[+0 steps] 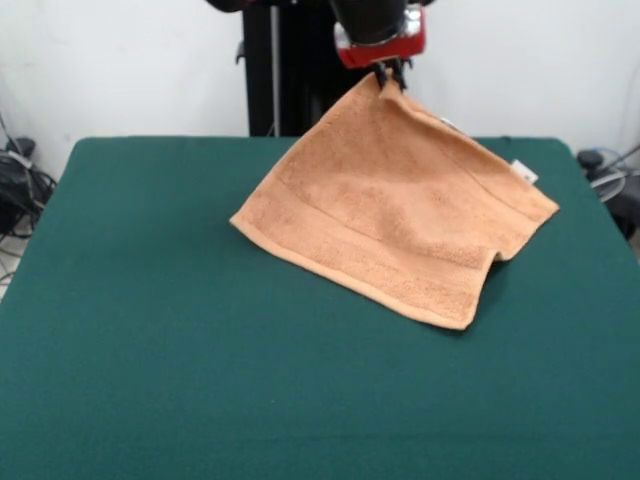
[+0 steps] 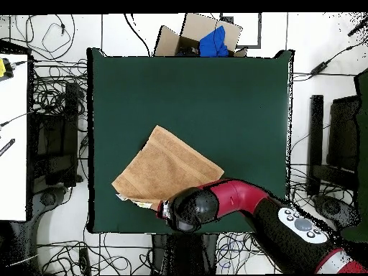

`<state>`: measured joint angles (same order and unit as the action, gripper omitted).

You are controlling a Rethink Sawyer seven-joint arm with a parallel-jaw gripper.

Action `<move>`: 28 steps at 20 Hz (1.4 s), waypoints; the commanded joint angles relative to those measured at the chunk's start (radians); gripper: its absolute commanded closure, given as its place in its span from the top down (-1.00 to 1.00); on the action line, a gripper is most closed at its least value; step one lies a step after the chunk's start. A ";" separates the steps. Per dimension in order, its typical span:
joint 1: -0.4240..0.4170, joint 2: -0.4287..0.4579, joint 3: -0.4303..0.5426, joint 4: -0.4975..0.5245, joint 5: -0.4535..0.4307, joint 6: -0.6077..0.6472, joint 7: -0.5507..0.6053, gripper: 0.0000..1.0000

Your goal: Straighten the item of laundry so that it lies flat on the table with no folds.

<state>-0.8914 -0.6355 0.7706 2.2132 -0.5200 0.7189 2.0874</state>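
Pincer point(image 1: 389, 76): closed on one corner of the towel, which is pinched between the dark fingertips under the red wrist; in the overhead view the tips are hidden beneath the arm's black and red head.
Towel point(image 1: 400, 215): held up by the pinched corner and draped downward and away from the pincer as a slanted sheet; its lower edge and the corners farthest from the pincer are rested on the worktop.
Towel shape: not flat; a small fold is seen at the lower corner below and to one side of the pincer, where the edge is curled under.
Border band: seen running along the lower edge, opposite the held corner.
White tag point(image 1: 524, 171): located at the side corner, below the pincer.
Worktop point(image 1: 150, 330): covered in dark green cloth, spread well beyond the towel on all sides.
Arm point(image 2: 241, 198): extended over the worktop edge above the towel's raised corner.
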 commanded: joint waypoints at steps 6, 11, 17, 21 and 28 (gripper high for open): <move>-0.024 0.078 0.020 -0.077 -0.173 0.147 -0.329 -1.00; -0.031 0.163 0.010 -0.143 -0.200 0.181 -0.423 -1.00; -0.043 0.217 -0.012 -0.186 -0.216 0.177 -0.502 -1.00; -0.040 0.251 -0.035 -0.209 -0.225 0.133 -0.519 -1.00; -0.025 0.240 -0.074 -0.210 -0.239 0.050 -0.430 -1.00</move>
<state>-0.9381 -0.4364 0.7542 2.1017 -0.7059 0.8158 1.6993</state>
